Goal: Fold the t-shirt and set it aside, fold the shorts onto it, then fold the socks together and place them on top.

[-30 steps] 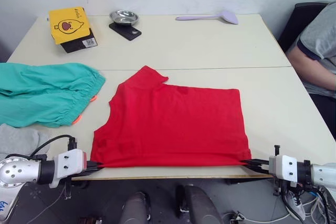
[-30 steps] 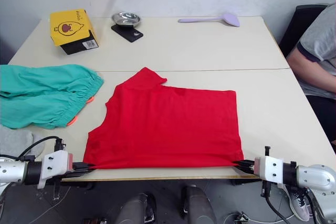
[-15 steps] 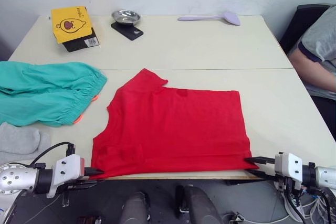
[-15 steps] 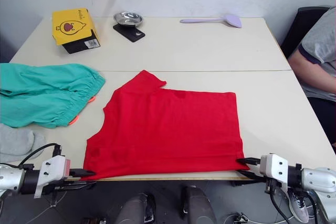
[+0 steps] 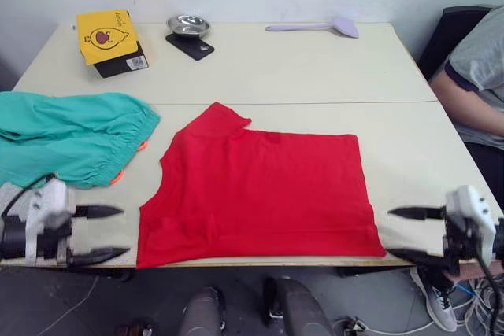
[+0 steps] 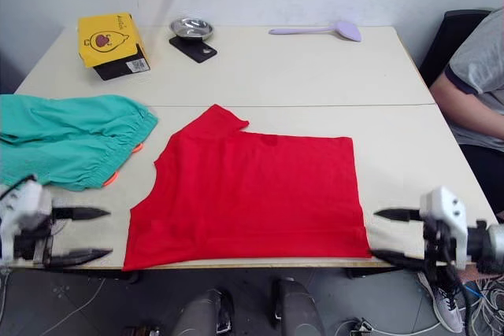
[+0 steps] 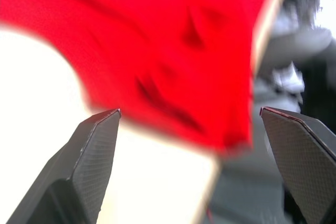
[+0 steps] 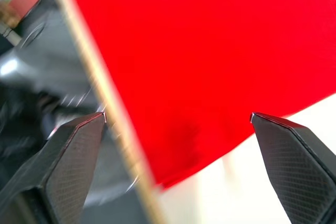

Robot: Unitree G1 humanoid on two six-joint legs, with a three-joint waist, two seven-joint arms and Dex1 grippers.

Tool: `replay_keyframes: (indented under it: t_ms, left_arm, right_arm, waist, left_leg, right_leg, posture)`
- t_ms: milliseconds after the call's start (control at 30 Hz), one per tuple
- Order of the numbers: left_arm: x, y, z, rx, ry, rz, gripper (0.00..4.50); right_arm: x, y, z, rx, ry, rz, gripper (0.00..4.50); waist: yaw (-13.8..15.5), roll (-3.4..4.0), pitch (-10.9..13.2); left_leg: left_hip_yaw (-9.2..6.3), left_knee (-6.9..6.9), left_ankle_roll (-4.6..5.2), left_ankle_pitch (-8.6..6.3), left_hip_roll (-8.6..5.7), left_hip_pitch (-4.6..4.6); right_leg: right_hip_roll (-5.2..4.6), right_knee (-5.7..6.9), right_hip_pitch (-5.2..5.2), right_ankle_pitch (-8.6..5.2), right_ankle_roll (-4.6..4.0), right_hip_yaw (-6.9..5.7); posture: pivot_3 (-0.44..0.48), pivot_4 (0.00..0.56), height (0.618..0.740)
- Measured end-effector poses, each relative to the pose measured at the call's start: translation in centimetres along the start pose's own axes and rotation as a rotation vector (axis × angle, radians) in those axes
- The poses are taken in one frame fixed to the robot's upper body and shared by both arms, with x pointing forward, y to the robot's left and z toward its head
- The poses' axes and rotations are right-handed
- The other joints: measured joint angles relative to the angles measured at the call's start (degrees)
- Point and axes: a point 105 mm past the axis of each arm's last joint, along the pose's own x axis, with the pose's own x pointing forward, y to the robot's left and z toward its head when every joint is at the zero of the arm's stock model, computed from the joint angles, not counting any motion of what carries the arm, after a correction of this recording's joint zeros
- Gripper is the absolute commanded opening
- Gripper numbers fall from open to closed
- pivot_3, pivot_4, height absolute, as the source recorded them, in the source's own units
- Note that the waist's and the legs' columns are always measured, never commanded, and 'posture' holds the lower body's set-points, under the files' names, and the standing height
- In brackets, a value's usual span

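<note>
From the head views we see the whole counter [image 5: 315, 68]: the t-shirt [image 5: 260, 190] lies flat and folded in half lengthwise near the front edge, its one showing sleeve pointing toward the far side, its lower border running just inside the counter's front edge. Our left tool [image 5: 98, 234] stands with both fingers spread wide, empty, just beside the shirt's near left corner without touching it; our right tool [image 5: 413, 234] is likewise spread and empty, just off the near right corner. The wrist views add what the head views miss: the left wrist view shows the creased red cloth [image 7: 173, 51] ending at the counter's lip between the parted fingers, and the right wrist view shows the shirt's corner [image 8: 210, 77] lying close to the lip. The shorts [image 5: 71, 139] are bunched at the left edge, only a narrow gap from the shirt. A yellow box [image 5: 106, 37], a metal bowl [image 5: 187, 26] and a lilac spoon [image 5: 315, 26] keep to the far side, leaving bare counter between them and the shirt. A person's arm [image 5: 472, 92] leans at the right edge.
</note>
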Motion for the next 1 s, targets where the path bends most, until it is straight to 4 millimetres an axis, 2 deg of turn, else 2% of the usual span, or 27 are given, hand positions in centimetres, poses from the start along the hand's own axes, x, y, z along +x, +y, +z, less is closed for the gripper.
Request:
replay_keyframes:
  t_ms: [167, 333, 400, 500, 600, 733, 833, 1000]
  left_arm:
    - [2.5, 4.3, 4.9, -0.023, -0.153, 0.089, 4.47]
    - [7.8, 8.6, 8.0, -0.100, -0.231, 0.145, 4.47]
    - [9.8, 9.7, 8.7, -0.121, -0.222, 0.149, 4.47]
    - [11.8, 11.3, 9.2, -0.143, -0.195, 0.182, 4.47]
    - [13.8, 12.4, 9.4, -0.156, -0.177, 0.208, 4.47]
    - [15.6, 14.0, 9.9, -0.164, -0.171, 0.287, 4.47]
    - [15.8, 14.9, 9.6, -0.154, -0.142, 0.347, 4.47]
    - [15.6, 15.6, 7.8, -0.169, -0.080, 0.404, 4.47]
  right_arm:
    - [0.5, -5.1, 3.2, -0.047, -0.119, -0.180, 4.50]
    - [3.8, -9.2, 5.4, -0.047, -0.209, -0.284, 4.50]
    - [4.7, -10.4, 6.0, -0.040, -0.211, -0.314, 4.50]
    - [5.2, -11.9, 5.8, 0.000, -0.172, -0.362, 4.50]
    - [6.1, -12.7, 4.8, 0.077, -0.120, -0.384, 4.50]
    - [7.7, -13.6, 4.8, 0.141, -0.108, -0.411, 4.50]
    - [8.5, -13.9, 5.2, 0.148, -0.111, -0.418, 4.50]
    - [9.5, -13.8, 4.7, 0.191, -0.096, -0.415, 4.50]
  waist:
    - [0.0, 0.05, 0.0]
    - [-0.1, 0.03, 0.0]
    - [-0.1, 0.03, 0.0]
    - [-0.1, 0.03, 0.0]
    - [-0.1, 0.02, 0.0]
    - [-0.3, -0.02, 0.1]
    - [-0.5, -0.01, 0.1]
    - [-0.6, -0.02, 0.1]
  left_leg:
    - [0.01, 0.06, 0.25, 0.25, -0.05, -0.26]
    - [0.06, 0.35, -0.19, 0.45, -0.07, -0.56]
    - [0.16, 0.49, -0.23, 0.47, -0.04, -0.62]
    - [0.21, 0.77, -0.25, 0.41, 0.00, -0.76]
    - [0.30, 0.94, -0.21, 0.39, -0.01, -0.87]
    - [0.43, 1.07, -0.19, 0.44, -0.02, -0.87]
    - [0.44, 1.01, -0.27, 0.49, 0.00, -0.85]
    - [0.51, 1.00, -0.31, 0.51, 0.02, -0.88]
  right_leg:
    - [0.01, 0.16, -0.21, 0.27, 0.35, -0.01]
    - [0.08, 0.54, -0.54, 0.39, 0.41, 0.00]
    - [0.10, 0.61, -0.63, 0.36, 0.42, 0.04]
    - [0.10, 0.74, -0.77, 0.28, 0.42, 0.06]
    - [0.06, 0.87, -0.89, 0.28, 0.42, 0.13]
    - [0.04, 1.09, -1.02, 0.31, 0.48, 0.24]
    - [0.06, 1.18, -1.07, 0.31, 0.47, 0.25]
    - [0.08, 1.22, -1.16, 0.30, 0.46, 0.27]
  posture:
    - [0.000, 0.150, 0.740]
    - [0.000, 0.150, 0.740]
    - [0.000, 0.150, 0.740]
    - [0.000, 0.150, 0.740]
    - [0.000, 0.150, 0.740]
    - [0.000, 0.150, 0.740]
    - [0.000, 0.150, 0.740]
    - [0.000, 0.150, 0.740]
